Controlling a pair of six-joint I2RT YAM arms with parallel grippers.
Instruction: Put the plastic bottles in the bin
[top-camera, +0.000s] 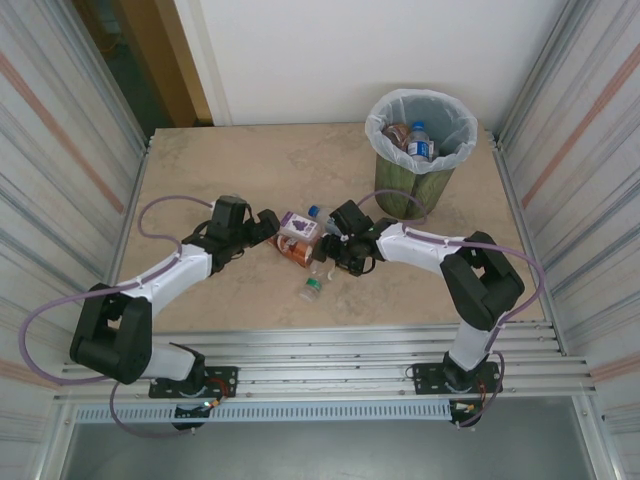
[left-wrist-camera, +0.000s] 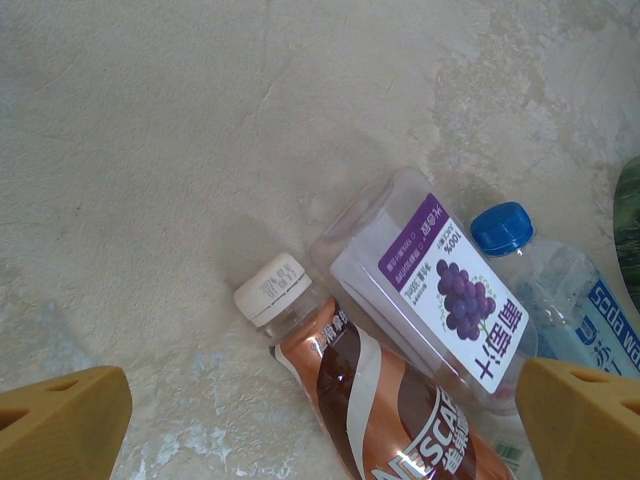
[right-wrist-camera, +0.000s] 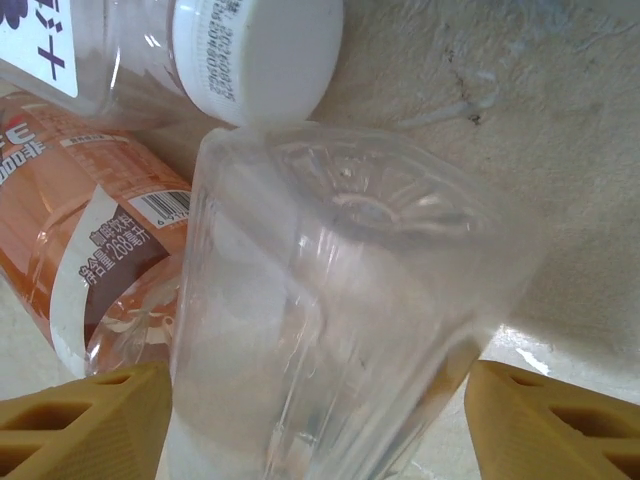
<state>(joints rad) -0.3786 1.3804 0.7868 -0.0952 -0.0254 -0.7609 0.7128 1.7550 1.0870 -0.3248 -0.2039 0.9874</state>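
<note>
A loose pile of plastic bottles lies mid-table. A brown coffee bottle (left-wrist-camera: 400, 400) with a white cap lies beside a clear grape-label bottle (left-wrist-camera: 430, 290) and a blue-capped water bottle (left-wrist-camera: 560, 300). My left gripper (left-wrist-camera: 320, 420) hangs open just above the coffee bottle, touching nothing. My right gripper (right-wrist-camera: 320, 420) has both fingers open around a clear bottle (right-wrist-camera: 340, 330) whose base points at the grape bottle's white cap (right-wrist-camera: 258, 55). A green-labelled bottle (top-camera: 312, 288) lies nearer the front. The bin (top-camera: 410, 190) stands at the far right, with bottles (top-camera: 419, 140) inside.
Both arms meet at the pile (top-camera: 300, 238) from either side, so the space there is tight. Corrugated metal walls close in the table left and right. Bare tabletop (top-camera: 220, 160) stretches from the pile to the back wall and left of the bin.
</note>
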